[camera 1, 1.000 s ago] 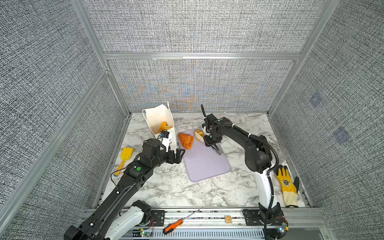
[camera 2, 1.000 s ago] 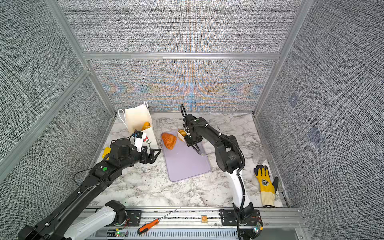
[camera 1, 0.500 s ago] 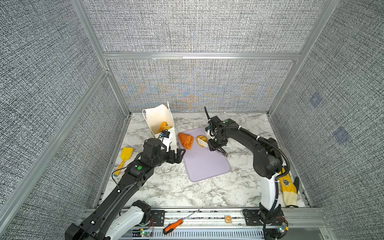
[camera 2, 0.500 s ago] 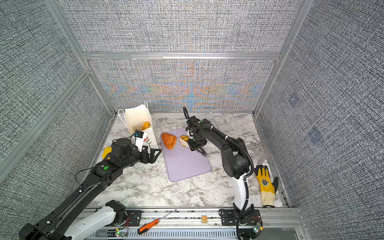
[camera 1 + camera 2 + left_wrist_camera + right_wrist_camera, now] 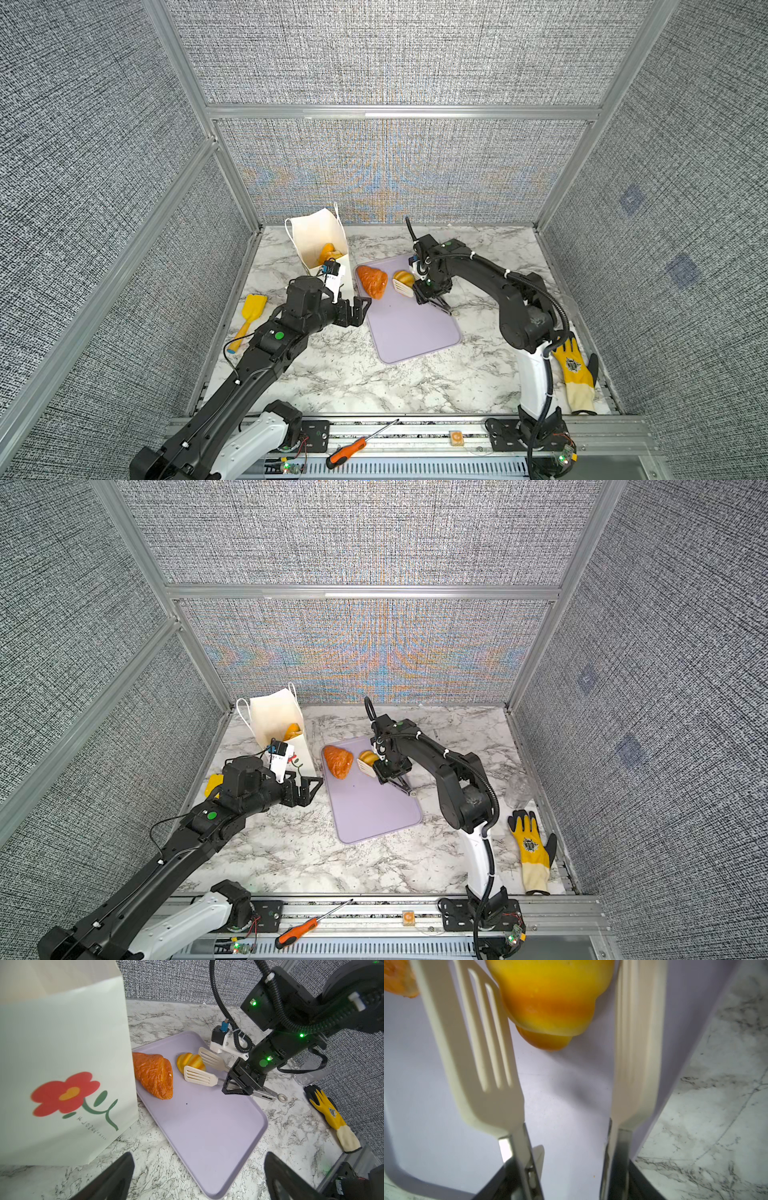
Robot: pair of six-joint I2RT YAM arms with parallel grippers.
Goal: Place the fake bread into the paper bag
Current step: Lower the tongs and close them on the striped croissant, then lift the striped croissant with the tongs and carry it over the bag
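A yellow striped roll of fake bread (image 5: 550,1001) (image 5: 190,1061) lies on the lavender tray (image 5: 411,328) between the two cream slotted blades of a pair of tongs (image 5: 199,1078). My right gripper (image 5: 428,291) (image 5: 239,1082) holds the tongs' handles, and the blades stand spread. Beside the roll lies a reddish-brown croissant (image 5: 372,281) (image 5: 154,1075). The white paper bag (image 5: 320,241) (image 5: 62,1064) stands open at the back left, with a golden pastry (image 5: 328,251) inside. My left gripper (image 5: 357,309) (image 5: 197,1178) hovers open and empty by the bag's front corner.
A yellow spatula (image 5: 249,316) lies on the marble at the left wall. A yellow work glove (image 5: 575,374) lies at the right edge. An orange-handled screwdriver (image 5: 353,451) rests on the front rail. Grey walls enclose the table on three sides.
My right arm swung the tongs from the tray's back edge toward the front, and the blades spread wider around the yellow roll, which shifted slightly. The left arm stayed put.
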